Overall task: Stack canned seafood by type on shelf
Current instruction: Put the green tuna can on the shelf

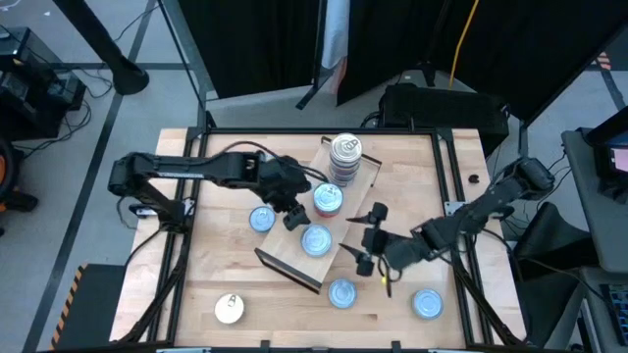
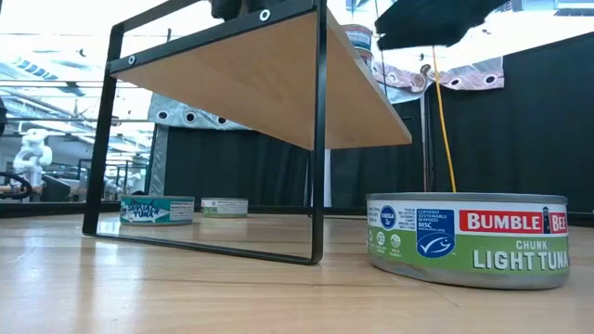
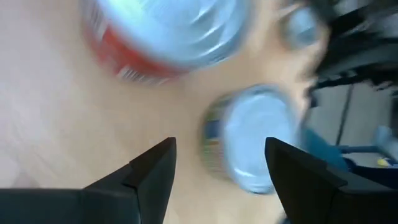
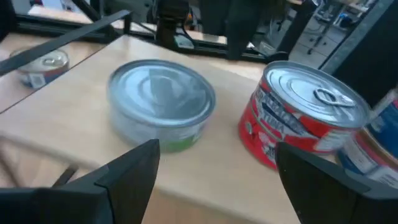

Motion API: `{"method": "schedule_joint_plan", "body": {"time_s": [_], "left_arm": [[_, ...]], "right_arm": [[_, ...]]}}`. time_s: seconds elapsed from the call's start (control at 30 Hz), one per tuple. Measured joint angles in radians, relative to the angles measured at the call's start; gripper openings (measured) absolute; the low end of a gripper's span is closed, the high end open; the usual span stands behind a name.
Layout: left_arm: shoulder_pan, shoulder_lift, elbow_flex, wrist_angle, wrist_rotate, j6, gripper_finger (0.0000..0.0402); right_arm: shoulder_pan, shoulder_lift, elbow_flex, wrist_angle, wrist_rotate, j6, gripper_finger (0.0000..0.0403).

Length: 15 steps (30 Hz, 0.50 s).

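Note:
The shelf point(image 1: 294, 263) is a light-wood board on a black frame, lying slantwise mid-table. On it stand a stack of tins point(image 1: 345, 152) at its far end, a red-sided tin point(image 1: 328, 199) in the middle and a blue-topped tin point(image 1: 316, 240) nearer. My left gripper point(image 1: 292, 214) hovers open over the shelf's left edge, looking down on the blue-topped tin point(image 3: 255, 140) and the red-sided tin point(image 3: 161, 37). My right gripper point(image 1: 359, 238) stands open at the shelf's right side, pointing at the blue-topped tin point(image 4: 161, 102), with the red-sided tin point(image 4: 305, 115) beside it.
Loose tins rest flat on the tabletop: a blue-topped one point(image 1: 262, 220) left of the shelf, two point(image 1: 341, 292) point(image 1: 428, 304) near the front, and a cream-topped one point(image 1: 229, 310) at the front left. In the low view a Bumble Bee tin point(image 2: 469, 237) stands close.

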Motion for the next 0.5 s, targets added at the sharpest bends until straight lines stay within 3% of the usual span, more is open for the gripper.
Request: {"method": "schedule_joint_plan", "body": {"time_s": [0.07,0.17,0.33,0.5], "left_arm": [[-0.018,-0.047,0.014,0.008,-0.013,0.010,0.0248],[-0.074,-0.115,0.022,0.022,-0.110,0.044,0.0248],[-0.189,-0.195,0.023,-0.001,-0.356,0.110,0.0249],[-0.251,-0.206,0.022,-0.129,-0.632,0.138,0.0249]], "right_arm": [[-0.049,0.003,-0.027,0.076,-0.063,-0.018,0.0312],[-0.110,0.003,-0.062,0.191,-0.161,-0.016,0.0312],[-0.171,0.003,-0.073,0.253,-0.276,0.057,0.0304],[-0.182,0.021,-0.073,0.260,-0.298,0.139,0.0243]]}}
